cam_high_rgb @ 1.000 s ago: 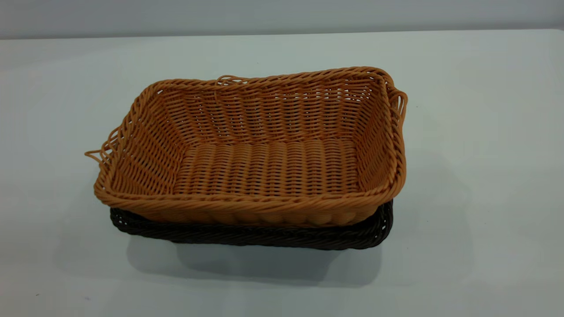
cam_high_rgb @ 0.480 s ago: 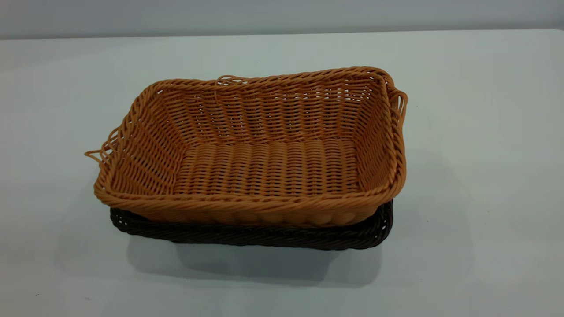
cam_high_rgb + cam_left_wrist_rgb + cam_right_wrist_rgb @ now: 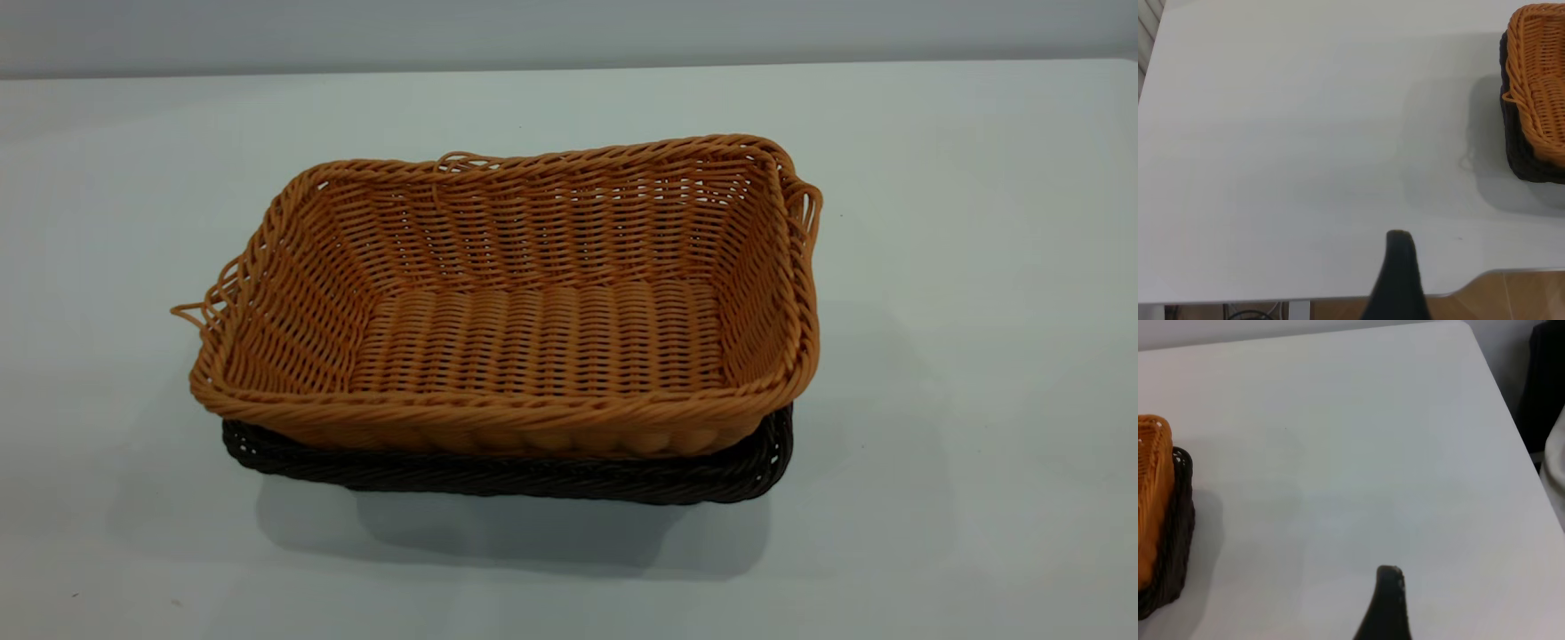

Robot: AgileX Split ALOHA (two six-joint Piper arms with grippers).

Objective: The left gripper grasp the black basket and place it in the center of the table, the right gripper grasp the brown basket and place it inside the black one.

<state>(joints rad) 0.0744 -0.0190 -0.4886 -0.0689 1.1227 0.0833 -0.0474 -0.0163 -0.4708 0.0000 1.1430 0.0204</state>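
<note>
The brown basket (image 3: 533, 311), orange-tan wicker, sits nested inside the black basket (image 3: 533, 476), whose dark rim shows below it, in the middle of the white table (image 3: 933, 267). Neither gripper shows in the exterior view. In the left wrist view my left gripper (image 3: 1465, 280) hangs over bare table near its edge, well away from the brown basket (image 3: 1541, 73) and the black basket (image 3: 1531, 163); one dark finger (image 3: 1399, 267) shows, with nothing between the jaws. My right gripper (image 3: 1451, 600) is likewise apart from the stacked baskets (image 3: 1165, 540), with one finger (image 3: 1388, 600) showing, empty.
The table edge and wooden floor (image 3: 1511, 297) show close behind the left gripper. A dark object (image 3: 1546, 380) stands beyond the table's side in the right wrist view. Wide bare tabletop lies on both sides of the baskets.
</note>
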